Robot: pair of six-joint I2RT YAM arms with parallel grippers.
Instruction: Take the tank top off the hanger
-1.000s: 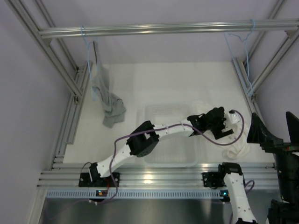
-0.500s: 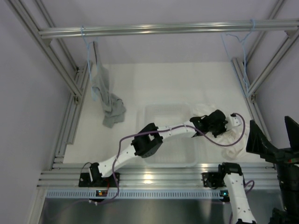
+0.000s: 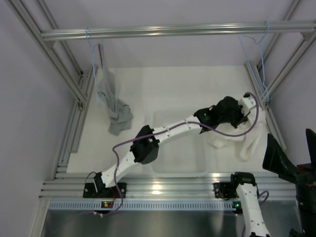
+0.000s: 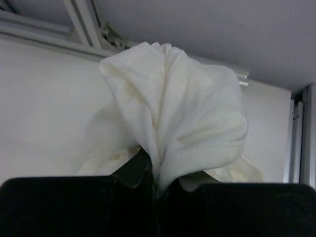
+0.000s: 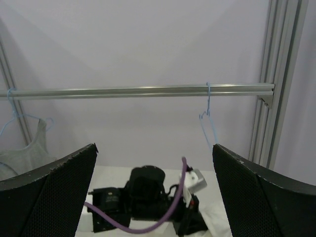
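Where aluminium rails (image 3: 158, 187) frame the white table (image 3: 173, 89), the tank top (image 3: 219, 142) droops.

A rail (image 3: 173, 31) is run across the back, above the counter (image 3: 168, 89). The left hanger (image 3: 90, 44) is hooked near its left end, with the smaller garment (image 3: 112, 106) hung from it. The right hanger (image 3: 260, 59) is hooked near the right end. A tray (image 3: 163, 168) is set mid-counter, toward the front. Just right of it the tank top (image 3: 218, 141) is pinched in the left pincer (image 4: 155, 185) — a strap is trailed toward the front. The right pincer (image 5: 154, 146) is found at the near right corner, well apart.
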